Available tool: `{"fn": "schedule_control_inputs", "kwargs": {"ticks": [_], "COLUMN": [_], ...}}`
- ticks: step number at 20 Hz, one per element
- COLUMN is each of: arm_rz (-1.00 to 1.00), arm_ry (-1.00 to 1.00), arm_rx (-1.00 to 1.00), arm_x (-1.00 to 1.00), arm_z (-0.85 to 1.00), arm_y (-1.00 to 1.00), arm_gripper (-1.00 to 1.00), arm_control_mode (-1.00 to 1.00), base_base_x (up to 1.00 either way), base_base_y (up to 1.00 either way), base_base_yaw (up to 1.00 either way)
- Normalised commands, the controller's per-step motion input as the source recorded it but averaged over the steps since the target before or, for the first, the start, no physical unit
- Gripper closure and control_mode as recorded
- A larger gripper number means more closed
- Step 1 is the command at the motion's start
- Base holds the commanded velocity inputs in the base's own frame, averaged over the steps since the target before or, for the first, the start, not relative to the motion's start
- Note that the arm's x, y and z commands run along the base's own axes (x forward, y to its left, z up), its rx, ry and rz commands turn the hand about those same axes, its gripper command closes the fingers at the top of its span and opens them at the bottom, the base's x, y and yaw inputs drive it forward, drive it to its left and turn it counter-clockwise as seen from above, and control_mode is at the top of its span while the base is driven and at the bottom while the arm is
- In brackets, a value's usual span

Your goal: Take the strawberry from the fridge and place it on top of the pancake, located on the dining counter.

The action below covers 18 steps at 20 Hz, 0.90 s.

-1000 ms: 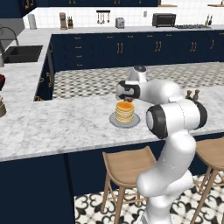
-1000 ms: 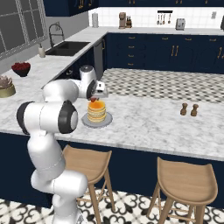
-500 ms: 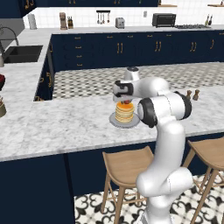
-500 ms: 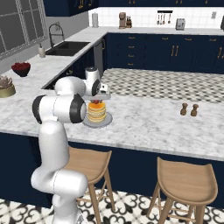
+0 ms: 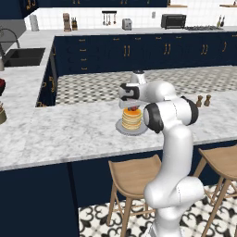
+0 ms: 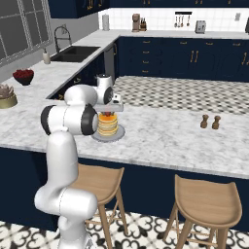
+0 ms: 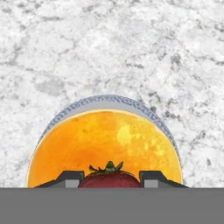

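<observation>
pincer [image 7: 109, 177] gripping strawberry [image 7: 109, 178] | above pancake [image 7: 105, 144] centre | plate [image 7: 109, 103] rim clear of counter edge

strawberry [image 7: 109, 178] lower half cut off, plate [image 7: 109, 103] mostly hidden under pancake [image 7: 105, 146]

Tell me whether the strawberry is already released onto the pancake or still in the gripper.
Still in the gripper: in the hand view the strawberry sits between both fingertips, directly over the pancake. Whether it touches the pancake, cannot tell.

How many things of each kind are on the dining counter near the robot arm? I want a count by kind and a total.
Pancake stack: 1
Plate: 1
Strawberry, in the gripper: 1
Shakers: 2
Total: 5
</observation>
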Motion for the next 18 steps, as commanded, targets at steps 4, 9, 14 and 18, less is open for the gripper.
{"fn": "schedule_control_inputs", "kwargs": {"ticks": [4,9,14,18], "arm_rz": [0.0,0.0,0.0,0.0], "arm_ry": [0.04,0.02,0.0,0.0], "arm_rx": [0.0,0.0,0.0,0.0], "arm_x": [0.0,0.0,0.0,0.0], "arm_z": [-0.24,-0.18,0.0,0.14], "arm_y": [0.0,0.0,0.0,0.0], "arm_gripper": [1.0,-1.0,-1.0,-1.0], "arm_control_mode": [-1.0,-1.0,-1.0,-1.0], "base_base_x": [0.0,0.0,0.0,0.0], "base_base_y": [0.0,0.0,0.0,0.0], "base_base_yaw": [0.0,0.0,0.0,0.0]}}
